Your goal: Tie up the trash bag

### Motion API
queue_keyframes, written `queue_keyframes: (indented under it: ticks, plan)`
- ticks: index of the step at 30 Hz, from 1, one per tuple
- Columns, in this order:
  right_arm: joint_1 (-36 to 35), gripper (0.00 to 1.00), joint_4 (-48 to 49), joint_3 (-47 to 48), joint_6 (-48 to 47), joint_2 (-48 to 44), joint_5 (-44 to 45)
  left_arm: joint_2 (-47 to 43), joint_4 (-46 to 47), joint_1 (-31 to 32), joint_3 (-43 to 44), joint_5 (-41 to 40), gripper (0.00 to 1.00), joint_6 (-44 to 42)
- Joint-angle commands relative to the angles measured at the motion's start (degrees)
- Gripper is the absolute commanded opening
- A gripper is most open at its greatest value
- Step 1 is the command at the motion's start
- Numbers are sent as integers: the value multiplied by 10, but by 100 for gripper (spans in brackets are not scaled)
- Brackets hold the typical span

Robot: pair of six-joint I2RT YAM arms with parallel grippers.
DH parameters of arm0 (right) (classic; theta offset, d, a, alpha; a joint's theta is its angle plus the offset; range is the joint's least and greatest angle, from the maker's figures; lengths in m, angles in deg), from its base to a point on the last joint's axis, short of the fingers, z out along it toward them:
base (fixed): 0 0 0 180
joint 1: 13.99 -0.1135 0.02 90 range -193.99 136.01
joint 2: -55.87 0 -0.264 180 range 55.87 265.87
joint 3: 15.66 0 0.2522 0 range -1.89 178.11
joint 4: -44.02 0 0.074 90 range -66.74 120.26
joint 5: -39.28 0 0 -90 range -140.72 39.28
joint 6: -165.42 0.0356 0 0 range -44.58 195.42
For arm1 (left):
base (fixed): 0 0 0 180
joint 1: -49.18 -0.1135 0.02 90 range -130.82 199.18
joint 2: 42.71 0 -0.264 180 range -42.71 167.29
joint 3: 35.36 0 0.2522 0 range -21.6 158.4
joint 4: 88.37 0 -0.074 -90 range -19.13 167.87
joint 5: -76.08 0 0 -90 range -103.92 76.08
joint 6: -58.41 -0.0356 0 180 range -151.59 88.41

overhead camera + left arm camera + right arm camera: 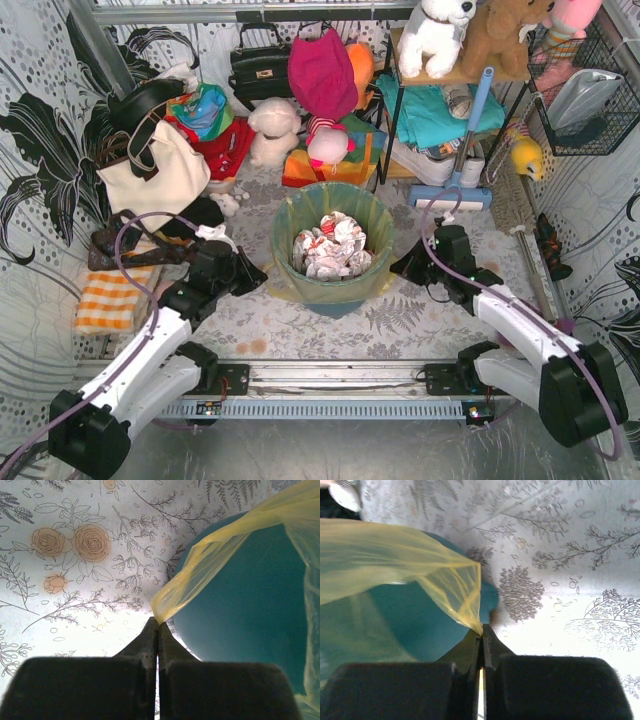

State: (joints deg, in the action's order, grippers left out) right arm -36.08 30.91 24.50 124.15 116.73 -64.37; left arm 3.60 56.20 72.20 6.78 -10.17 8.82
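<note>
Trash bag (215, 555) edges inside left claw (158, 625), right claw (482, 630)

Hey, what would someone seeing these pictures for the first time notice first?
The yellow trash bag, full of crumpled paper, lines a teal bin at the middle of the floral table. The left hand and right hand each pinch a pulled-out corner of its rim, one on either side. Behind stands a clutter of plush toys and a cream tote bag.
</note>
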Motion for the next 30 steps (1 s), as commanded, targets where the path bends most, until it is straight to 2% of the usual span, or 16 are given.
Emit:
queue_keyframes:
  ticks: [1, 6, 12, 30]
  plan:
    - [2, 0, -101, 53, -16, -59, 33, -30, -31, -4, 36, -13, 0, 20]
    - [2, 0, -168, 115, -18, -100, 46, -57, -60, -5, 83, -9, 0, 21]
    - [2, 0, -201, 177, -20, -122, 34, -69, -87, -4, 147, -5, 0, 17]
    - [2, 0, -192, 244, 13, -185, -17, -90, -153, -5, 269, 7, 0, 8]
